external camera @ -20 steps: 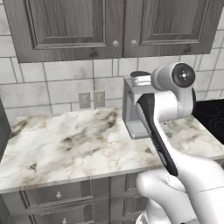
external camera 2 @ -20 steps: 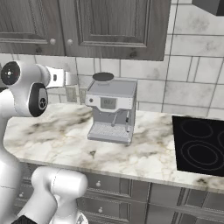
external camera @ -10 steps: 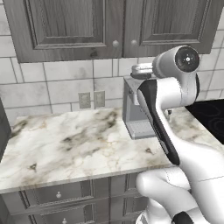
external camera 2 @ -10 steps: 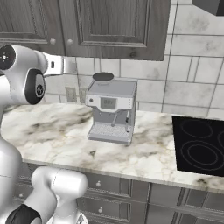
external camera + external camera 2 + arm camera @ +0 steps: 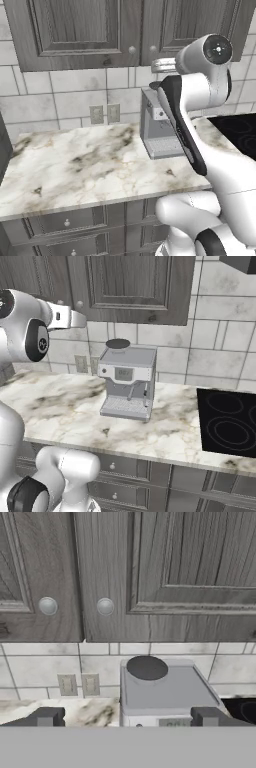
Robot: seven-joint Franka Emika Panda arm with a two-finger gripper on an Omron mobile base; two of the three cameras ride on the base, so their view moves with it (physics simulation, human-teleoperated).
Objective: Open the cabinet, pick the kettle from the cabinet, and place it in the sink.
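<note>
The cabinet has both dark wood-grain doors shut, their two round silver knobs side by side at the middle seam. In the hand view my gripper is open, its dark fingertips wide apart with nothing between them, level with the doors' lower edge and a short way out from them. From the left base view the gripper hangs at the cabinet's lower edge, under the right knob. The right base view has the gripper in front of the doors' lower edge. The kettle and the sink are out of view.
A boxy silver coffee machine stands on the marble counter right below the hand. A black cooktop lies to the right. Wall outlets sit on the tiled backsplash. Grey drawer fronts run under the counter.
The arm has lifted the hand upward, from beside the coffee machine's top to the cabinet doors' lower edge. The fingers have stayed open.
</note>
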